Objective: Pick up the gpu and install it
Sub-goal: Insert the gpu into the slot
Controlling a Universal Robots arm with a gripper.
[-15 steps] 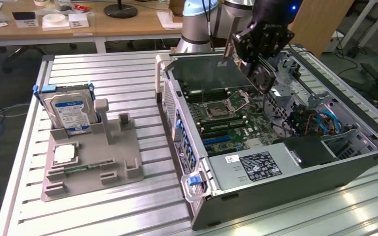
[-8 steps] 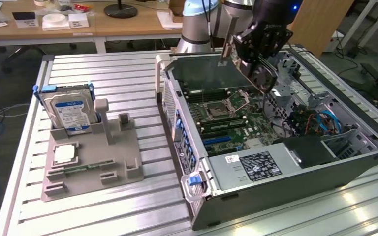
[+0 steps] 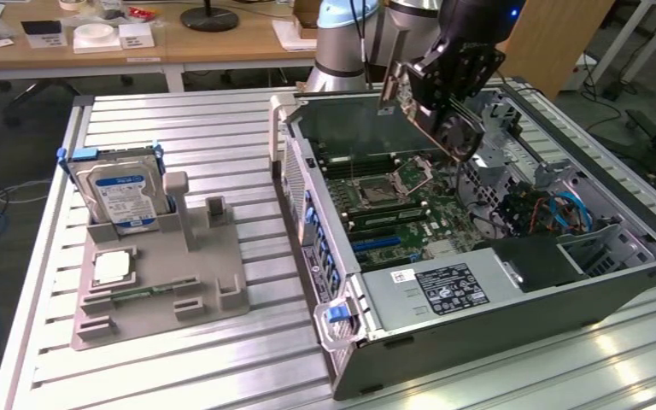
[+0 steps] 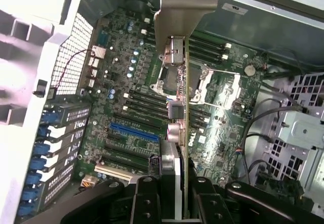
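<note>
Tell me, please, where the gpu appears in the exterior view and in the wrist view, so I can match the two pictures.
Exterior view: the gpu hangs tilted in the gripper above the open computer case, toward the exterior view's right.
Wrist view: the gpu is seen edge-on, clamped in the gripper, silver bracket at its far end.
Shared landmark: the CPU socket beneath the card.

Bright, even room light, with glare washing out the case wall (image 4: pixel 20 97) in the wrist view.
</note>
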